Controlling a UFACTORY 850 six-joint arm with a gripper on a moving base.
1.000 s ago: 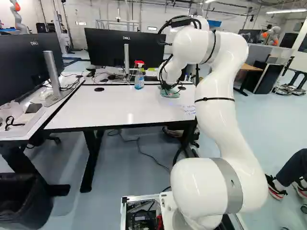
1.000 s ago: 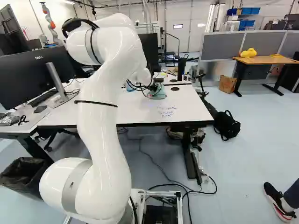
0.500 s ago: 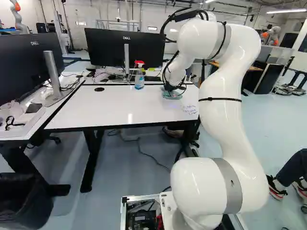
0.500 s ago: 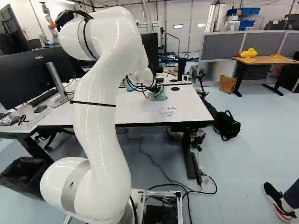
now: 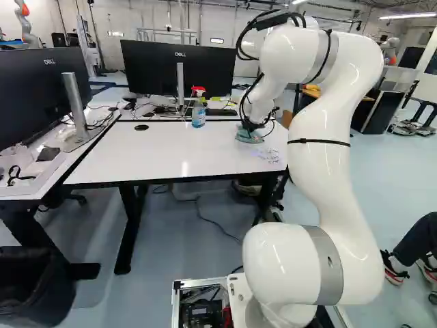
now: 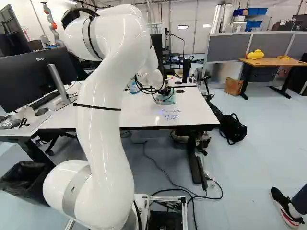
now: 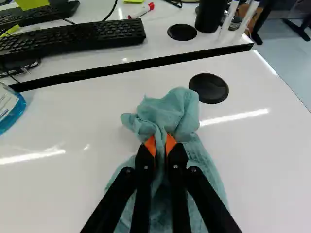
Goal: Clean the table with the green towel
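Note:
At the far right part of the white table [image 5: 157, 154], my gripper [image 5: 251, 128] is low over the surface, its fingers pointing down. The green towel [image 5: 246, 137] lies bunched on the table under it. In the wrist view, both orange pads of the gripper [image 7: 161, 144] pinch a fold of the towel [image 7: 170, 114] between them, and the rest spreads on the tabletop beneath the fingers. Faint blue-purple writing [image 6: 171, 114] marks the table, nearer the base than the towel.
A spray bottle [image 5: 198, 109] with blue liquid stands near the table's far edge. Behind it are a monitor [image 5: 153, 68] and a keyboard [image 7: 73, 39]. A black round cap [image 7: 209, 88] sits just ahead of the towel. Another robot [image 6: 49, 21] stands far back.
The arm has swung to the right and a little nearer the base, dragging the held towel over the tabletop toward the writing. The base has not moved.

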